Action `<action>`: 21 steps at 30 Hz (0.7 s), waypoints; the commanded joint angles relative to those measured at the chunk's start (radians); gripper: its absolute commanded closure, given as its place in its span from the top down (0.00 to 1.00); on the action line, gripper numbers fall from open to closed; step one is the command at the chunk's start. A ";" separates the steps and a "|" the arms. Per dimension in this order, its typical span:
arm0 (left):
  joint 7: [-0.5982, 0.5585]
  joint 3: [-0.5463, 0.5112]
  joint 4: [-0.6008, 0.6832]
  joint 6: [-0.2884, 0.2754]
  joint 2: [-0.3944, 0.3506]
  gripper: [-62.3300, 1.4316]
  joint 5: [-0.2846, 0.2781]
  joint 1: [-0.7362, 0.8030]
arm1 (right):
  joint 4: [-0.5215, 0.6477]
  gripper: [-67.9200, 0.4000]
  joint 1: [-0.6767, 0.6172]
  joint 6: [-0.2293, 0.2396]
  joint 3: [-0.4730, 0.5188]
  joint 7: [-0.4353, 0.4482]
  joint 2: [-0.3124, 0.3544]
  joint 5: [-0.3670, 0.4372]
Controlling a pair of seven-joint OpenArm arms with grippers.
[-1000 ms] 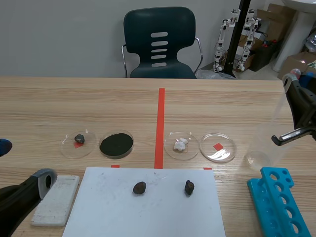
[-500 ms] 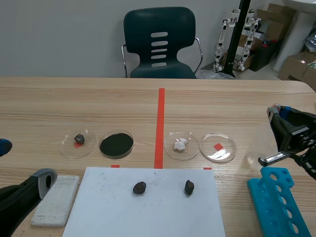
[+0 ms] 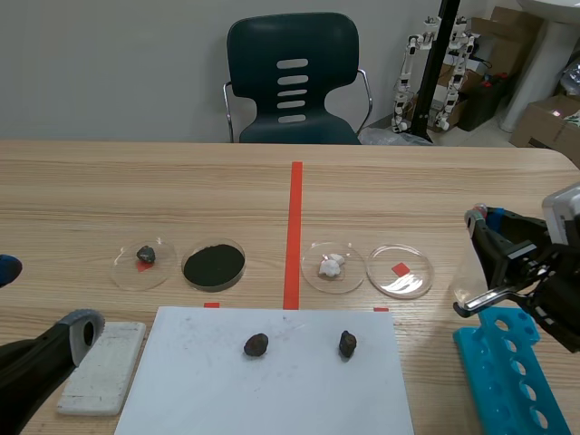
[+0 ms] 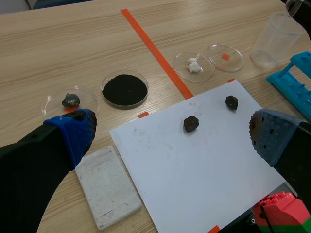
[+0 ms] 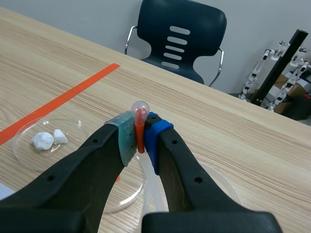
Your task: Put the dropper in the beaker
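- Moved, by the scene view: the right gripper (image 3: 483,220), down from high at the table's right edge a second ago to just over the beaker (image 3: 465,283), and a little inward.
- Reads as the approach nearly finished, leaving only the lining up and the letting go.
- Can make out the dropper's bulb just above the fingers from this angle.
- Left wrist view: shows the left gripper (image 4: 171,133) spread wide and holding nothing, hovering to the left of the white sheet (image 4: 194,160) with its two dark stones (image 4: 191,124).
- Puts the beaker well apart from it, past the petri dishes (image 4: 225,52) and beside the blue rack (image 4: 291,77).
- Right wrist view: shows the jaws almost closed, pinching the dropper (image 5: 140,131) by its orange stem just under the clear bulb, upright between the pads (image 5: 125,138).
- Places the beaker's clear rim under and just beyond the fingers, with the dropper's lower end lost between them.
- Cannot tell whether the tip is already inside the rim; calls for a check there before opening.
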 commanded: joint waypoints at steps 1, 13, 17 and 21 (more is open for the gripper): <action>-0.014 -0.008 0.016 0.002 0.000 1.00 -0.011 0.003 | 0.017 0.07 0.012 -0.014 0.003 -0.006 0.017 0.008; -0.014 -0.008 0.016 0.002 0.000 1.00 -0.011 0.003 | 0.017 0.47 0.011 -0.030 0.003 -0.031 0.034 0.008; -0.014 -0.008 0.016 0.002 0.000 1.00 -0.011 0.003 | 0.017 0.70 0.008 -0.029 0.003 -0.028 0.036 0.008; -0.014 -0.008 0.016 0.002 0.000 1.00 -0.011 0.003 | 0.019 0.86 0.000 -0.029 0.003 -0.027 0.037 0.008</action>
